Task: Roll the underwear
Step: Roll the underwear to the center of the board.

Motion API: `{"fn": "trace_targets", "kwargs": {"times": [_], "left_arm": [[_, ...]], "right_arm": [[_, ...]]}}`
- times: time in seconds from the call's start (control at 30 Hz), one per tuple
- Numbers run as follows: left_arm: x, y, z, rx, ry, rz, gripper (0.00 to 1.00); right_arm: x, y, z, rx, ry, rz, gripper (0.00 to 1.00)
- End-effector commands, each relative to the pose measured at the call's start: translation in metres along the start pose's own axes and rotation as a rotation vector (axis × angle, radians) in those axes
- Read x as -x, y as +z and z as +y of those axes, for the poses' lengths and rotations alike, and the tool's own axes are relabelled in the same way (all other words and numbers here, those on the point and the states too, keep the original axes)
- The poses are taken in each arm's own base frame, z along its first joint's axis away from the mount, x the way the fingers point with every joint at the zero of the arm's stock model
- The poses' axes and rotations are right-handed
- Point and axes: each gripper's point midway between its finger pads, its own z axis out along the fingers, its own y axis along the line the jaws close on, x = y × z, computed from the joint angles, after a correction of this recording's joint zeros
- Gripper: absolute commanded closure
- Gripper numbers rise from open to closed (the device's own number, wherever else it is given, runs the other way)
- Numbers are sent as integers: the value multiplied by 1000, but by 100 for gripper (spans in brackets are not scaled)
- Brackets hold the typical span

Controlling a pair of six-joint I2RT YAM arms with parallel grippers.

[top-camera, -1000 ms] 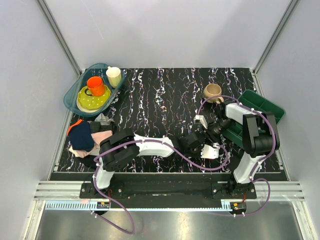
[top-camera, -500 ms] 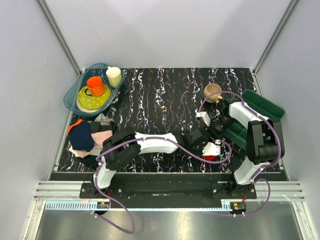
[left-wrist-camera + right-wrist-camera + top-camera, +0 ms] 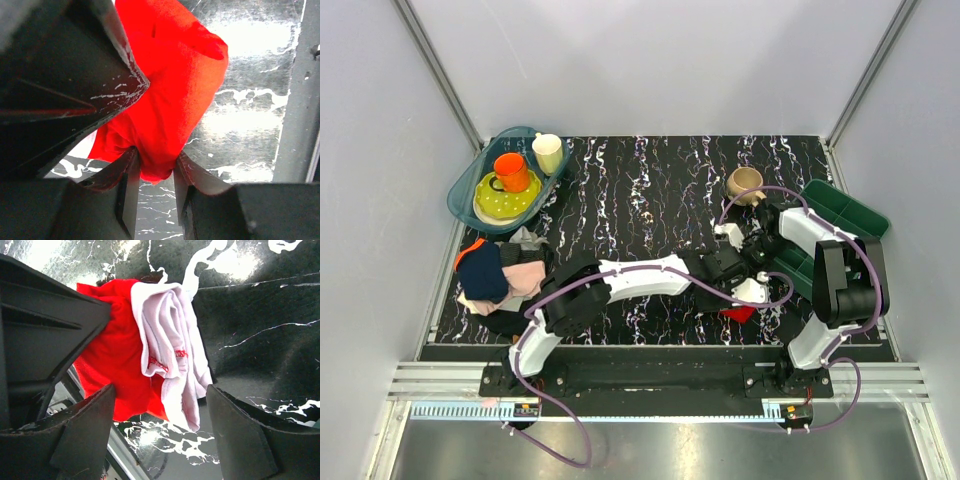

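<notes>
From the left wrist camera I note the left gripper [image 3: 155, 172] clamped on a low fold of the underwear [image 3: 170, 85], its fingers [image 3: 127, 187] pressing the bunched red fabric from both sides. The cloth bulges above the pinch. Beneath it lies the glossy black marbled table [image 3: 250, 125], and a grey bar [image 3: 295, 100] borders the right edge

underwear [image 3: 170, 90], left wrist view: cut off at the top edge, partly hidden behind a finger of the right gripper.
underwear, top view: mostly covered; only a red corner is seen.
</notes>
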Motion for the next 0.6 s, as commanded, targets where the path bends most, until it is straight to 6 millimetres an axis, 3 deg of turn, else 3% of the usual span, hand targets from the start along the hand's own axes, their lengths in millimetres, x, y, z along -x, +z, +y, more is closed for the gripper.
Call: {"fn": "trace_targets", "kwargs": {"times": [0.0, 0.33, 0.57], "left_arm": [[-31, 7, -18, -117, -146, 117, 67], [-32, 2, -4, -111, -233, 130, 67], [-29, 0, 6, -98, -288, 115, 68]], "right_arm": [[-12, 6, 17, 76, 45, 50, 19], [-4, 6, 51, 291, 69, 8, 18], [-4, 5, 61, 330, 64, -7, 19]]}}
